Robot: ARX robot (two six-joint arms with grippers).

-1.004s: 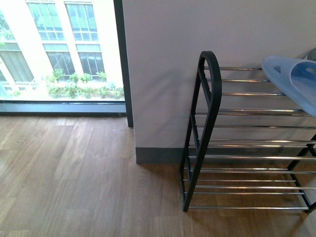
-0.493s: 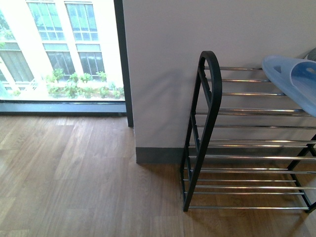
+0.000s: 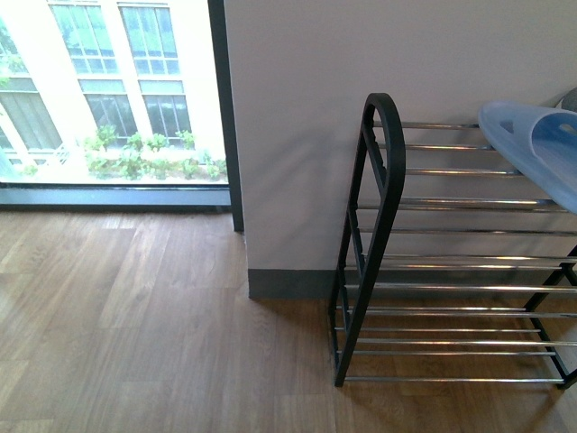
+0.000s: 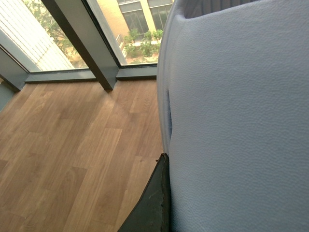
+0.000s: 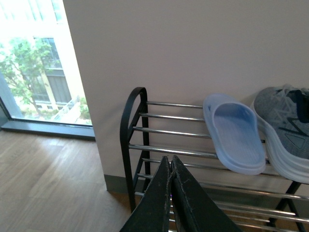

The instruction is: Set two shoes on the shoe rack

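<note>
Right gripper [image 5: 171,180] closed, facing shoe rack [image 5: 136,126]

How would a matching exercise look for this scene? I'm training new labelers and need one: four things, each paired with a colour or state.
Things:
1. sandal on the rack
2. sneaker
3. rack end frame
4. right tool

Colour or state:
a. black
b. shut, holding nothing
c. pale blue, on the top bars
d. grey knit with a white sole, beside the sandal

Pairs: 1-c, 2-d, 3-a, 4-b
</note>
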